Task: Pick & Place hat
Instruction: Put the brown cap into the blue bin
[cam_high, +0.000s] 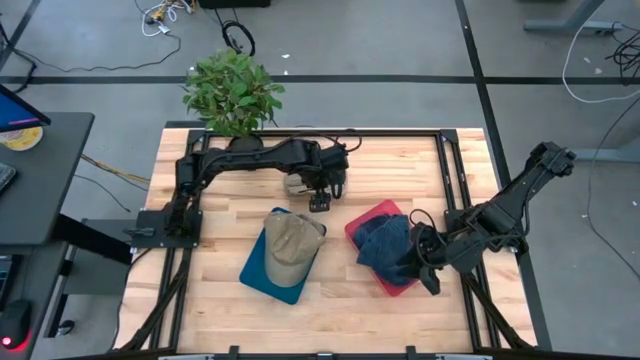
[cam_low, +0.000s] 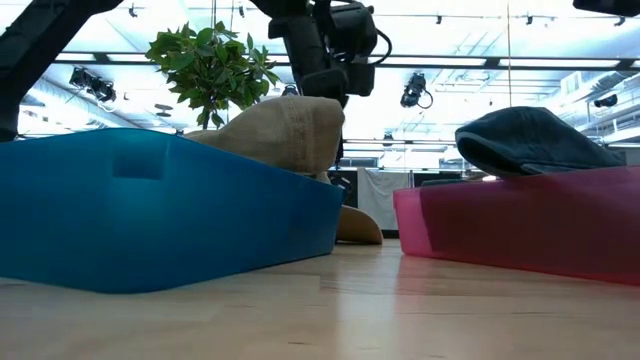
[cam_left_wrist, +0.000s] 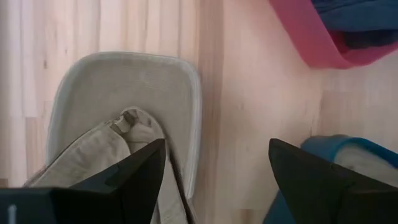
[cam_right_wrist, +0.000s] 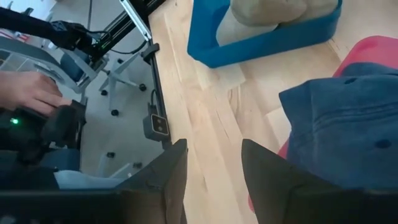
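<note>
On worktop: grey hat (cam_left_wrist: 118, 118) unpicked
Left claw (cam_left_wrist: 214, 180): wide above it
Done: tan hat (cam_high: 292, 247), blue hat (cam_high: 390, 245) binned
Right claw (cam_right_wrist: 214, 180): parted, empty

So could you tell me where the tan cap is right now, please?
In the high view the tan cap lies in the blue bin, left of the red bin holding the dark blue hat, with the left gripper just beyond it.
</note>
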